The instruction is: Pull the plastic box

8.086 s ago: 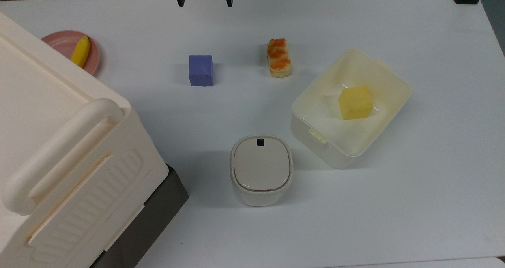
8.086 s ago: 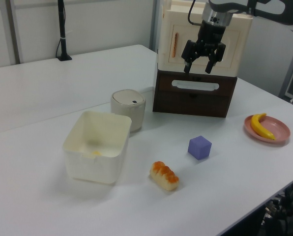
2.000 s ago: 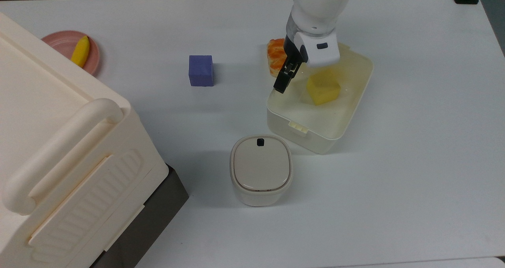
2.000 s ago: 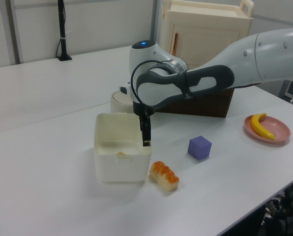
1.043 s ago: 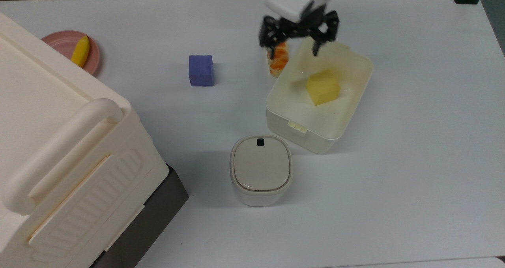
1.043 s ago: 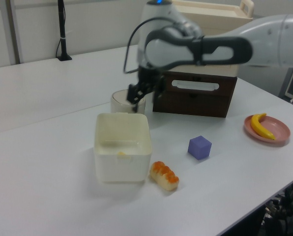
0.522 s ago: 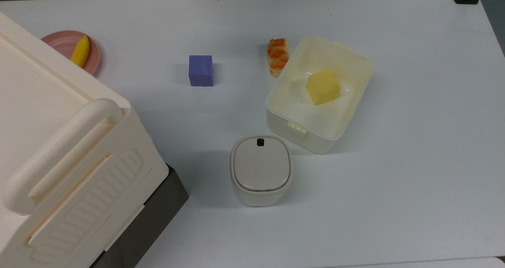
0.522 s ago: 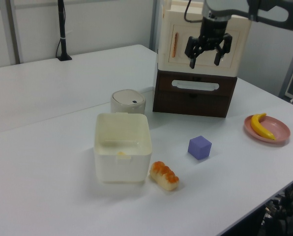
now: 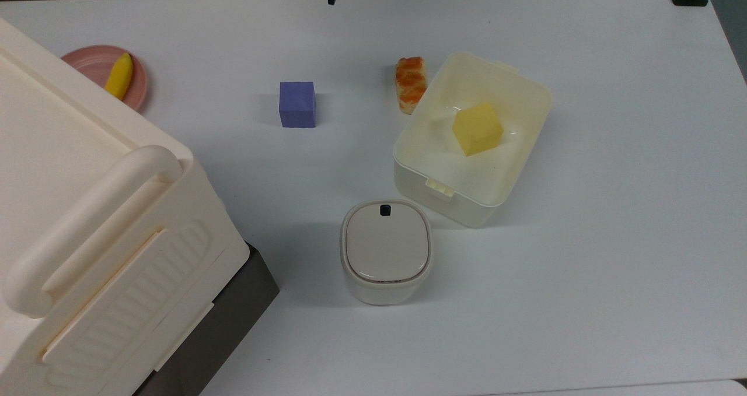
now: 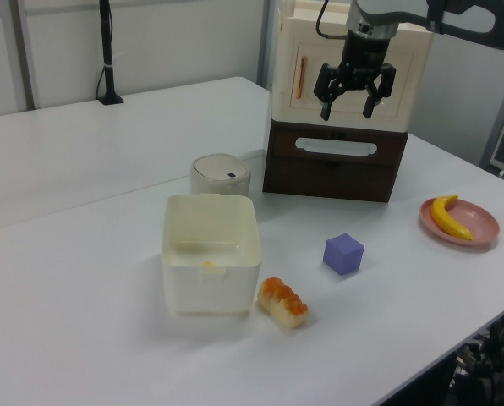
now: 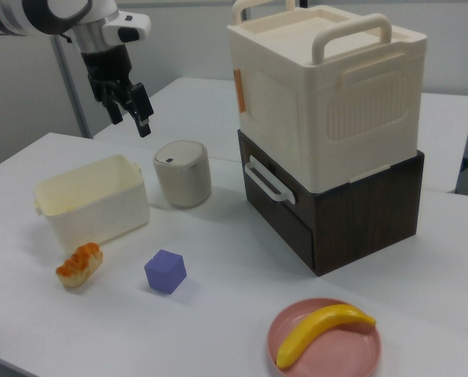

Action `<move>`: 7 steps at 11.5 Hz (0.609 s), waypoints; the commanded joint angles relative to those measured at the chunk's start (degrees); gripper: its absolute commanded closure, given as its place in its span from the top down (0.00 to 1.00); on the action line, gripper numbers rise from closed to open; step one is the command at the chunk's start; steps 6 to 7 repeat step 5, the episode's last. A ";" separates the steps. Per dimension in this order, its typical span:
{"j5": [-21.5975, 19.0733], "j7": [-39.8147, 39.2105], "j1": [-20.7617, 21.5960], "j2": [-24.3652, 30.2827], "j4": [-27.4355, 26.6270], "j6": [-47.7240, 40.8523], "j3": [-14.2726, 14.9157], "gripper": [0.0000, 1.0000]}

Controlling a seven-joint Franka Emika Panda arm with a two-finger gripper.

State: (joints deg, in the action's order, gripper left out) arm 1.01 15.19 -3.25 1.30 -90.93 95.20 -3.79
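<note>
Change since earlier: the plastic box (image 9: 473,142) lies further toward the top view's left and top than eight seconds ago, now against the bread; the gripper (image 10: 351,100) is back up high after being at the box rim two seconds ago.
Gripper: raised well above the table (image 9: 613,180), fingers spread wide apart, holding nothing; in the left view it hangs in front of the large cream case (image 10: 353,63), in the right view (image 11: 126,110) above and behind the box.
Plastic box: upright, open-topped, on the table, its latch tab toward the lidded container (image 9: 386,250) just beside it in the top view; in the right view (image 11: 93,208) it stands on the right view's left.
Yellow cube (image 9: 477,129): inside the box, resting on its floor.
Bread roll (image 9: 411,84): touching or just beside the box's wall on the top view's left.
Purple cube (image 9: 297,104): apart from the box, further to the top view's left.
Case and drawer unit: the cream case sits on a dark brown drawer unit (image 11: 336,212).
Pink plate (image 11: 324,342): holds a banana (image 11: 320,331), well apart from the box.
</note>
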 commanded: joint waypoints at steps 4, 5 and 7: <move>-1.71 0.20 6.06 0.02 0.40 -0.10 6.16 1.00; -1.88 -0.41 6.06 0.02 0.40 -0.10 6.68 1.00; -1.88 -0.41 6.06 0.02 0.40 -0.10 6.68 1.00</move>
